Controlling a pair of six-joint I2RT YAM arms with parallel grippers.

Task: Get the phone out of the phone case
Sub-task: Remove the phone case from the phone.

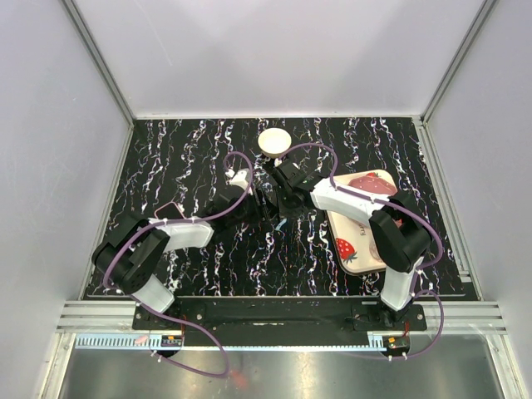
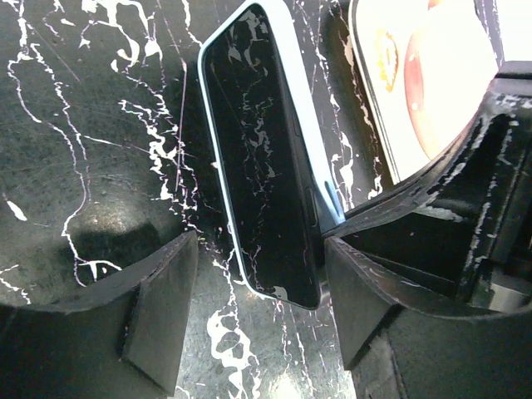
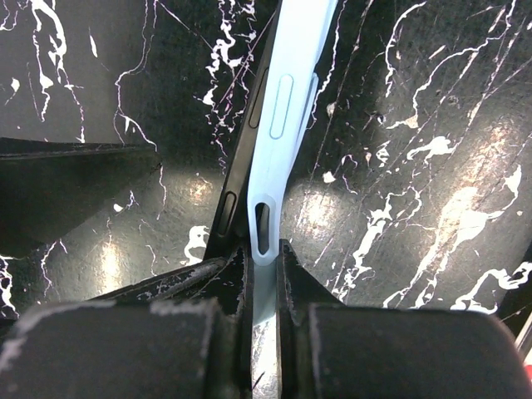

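Observation:
The black phone (image 2: pixel 262 166) sits in a light blue case (image 2: pixel 312 141) on the marbled black table, one long side tilted up. In the left wrist view, my left gripper (image 2: pixel 262 320) is open, and the phone's near end lies between its fingers (image 2: pixel 158 307), close to the right one. My right gripper (image 3: pixel 264 274) is shut on the case's edge (image 3: pixel 287 100), which is peeled a little away from the phone's dark side (image 3: pixel 243 150). In the top view both grippers, left (image 1: pixel 252 198) and right (image 1: pixel 280 199), meet at mid-table and hide most of the phone.
A tray (image 1: pixel 349 237) with strawberry prints and a pink item (image 1: pixel 371 184) lies at the right, under the right arm. Its edge also shows in the left wrist view (image 2: pixel 374 100). A round white dish (image 1: pixel 274 141) stands behind the grippers.

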